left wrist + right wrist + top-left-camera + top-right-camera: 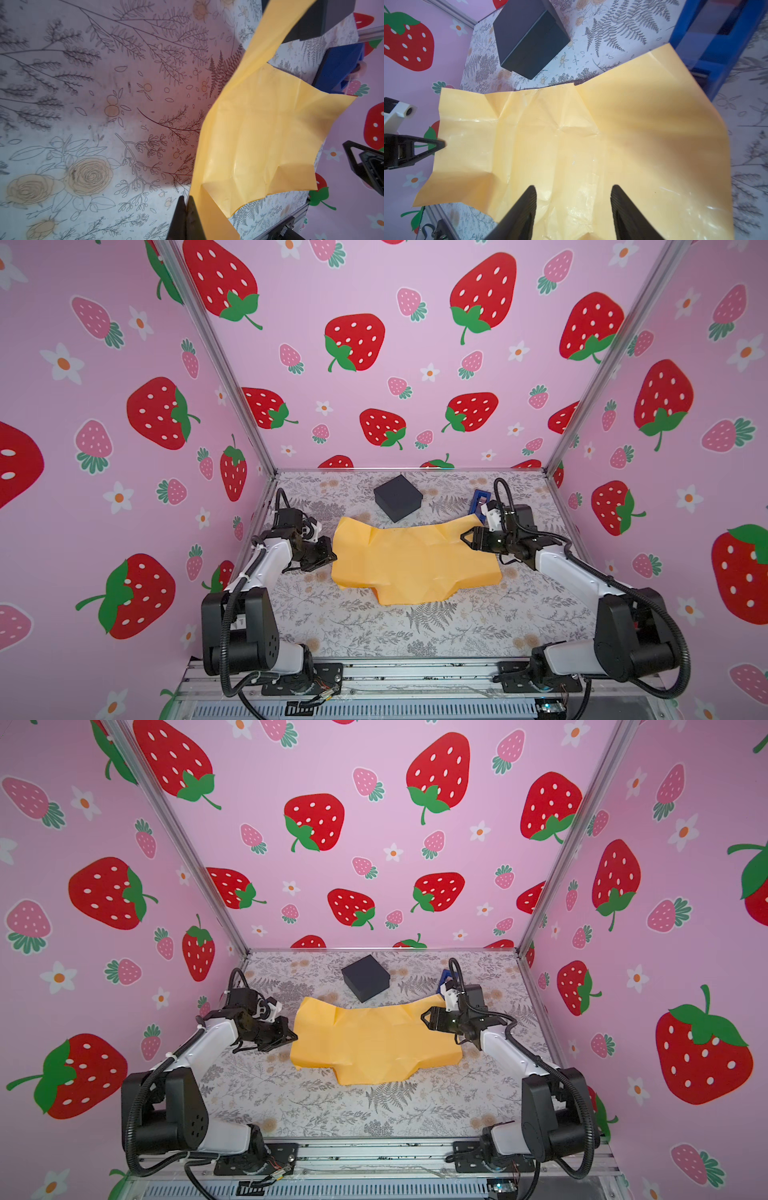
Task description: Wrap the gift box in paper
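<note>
The bench point(415, 635) is the broadest surface, a flat top printed with grey ferns, sprigs and pale orange roses. On its middle lies the paper point(411, 560), a large pale yellow-orange sheet with a jagged, notched outline, crossed by fold creases and carrying a slight sheen. It does not lie flat; its left side lifts off the bench.

The gift box point(398, 497) is a matte black cuboid with sharp edges and a square top. It stands on the bench just behind the paper's far edge, turned corner-on to the camera and uncovered. To its right, near the paper's far right corner, is a narrow blue plastic tape dispenser point(478, 502).

The left gripper point(332, 558) is clenched on the paper's left edge, its dark pointed jaws pressed together with the sheet pinched between them. The right gripper point(573, 187) is released, its ribbed black jaws spread apart above the paper's right part and holding nothing.
</note>
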Motion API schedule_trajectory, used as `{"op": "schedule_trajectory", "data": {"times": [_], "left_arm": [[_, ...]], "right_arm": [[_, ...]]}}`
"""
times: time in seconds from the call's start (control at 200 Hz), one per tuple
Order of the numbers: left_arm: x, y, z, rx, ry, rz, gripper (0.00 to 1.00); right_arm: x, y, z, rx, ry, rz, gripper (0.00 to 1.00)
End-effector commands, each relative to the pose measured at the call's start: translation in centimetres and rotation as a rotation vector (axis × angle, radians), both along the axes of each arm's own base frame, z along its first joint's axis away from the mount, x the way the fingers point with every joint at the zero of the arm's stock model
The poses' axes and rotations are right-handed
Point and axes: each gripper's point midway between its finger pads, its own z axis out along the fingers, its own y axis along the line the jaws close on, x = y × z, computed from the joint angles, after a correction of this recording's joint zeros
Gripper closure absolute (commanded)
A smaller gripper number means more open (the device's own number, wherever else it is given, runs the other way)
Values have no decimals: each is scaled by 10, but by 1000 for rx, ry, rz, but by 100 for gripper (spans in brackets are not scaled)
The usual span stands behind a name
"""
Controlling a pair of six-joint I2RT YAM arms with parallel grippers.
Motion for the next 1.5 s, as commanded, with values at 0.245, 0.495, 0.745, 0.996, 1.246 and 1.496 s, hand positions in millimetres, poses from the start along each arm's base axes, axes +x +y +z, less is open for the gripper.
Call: {"op": "schedule_trajectory", "data": {"times": [0.245, 0.495, 0.745, 0.996, 1.246, 1.496], "left_arm": [[7, 37, 40, 227, -46, 53, 62], [3, -21, 88, 209, -165, -73, 58], [-29, -111, 46, 59, -50, -196, 60], [-51, -134, -17, -12, 60, -159, 56], [-67, -114, -58, 110, 181, -148, 56], [-78, -92, -72, 176, 211, -121, 55]], "right_arm": [[-3, 47, 13, 59, 10, 93, 43], [-14, 77, 1, 109, 67, 193, 43], [-34, 86, -30, 107, 168, 257, 44], [-27, 27, -45, 15, 155, 57, 44], [17, -78, -28, -43, 57, -240, 38], [25, -93, -51, 3, 113, -227, 34]]}}
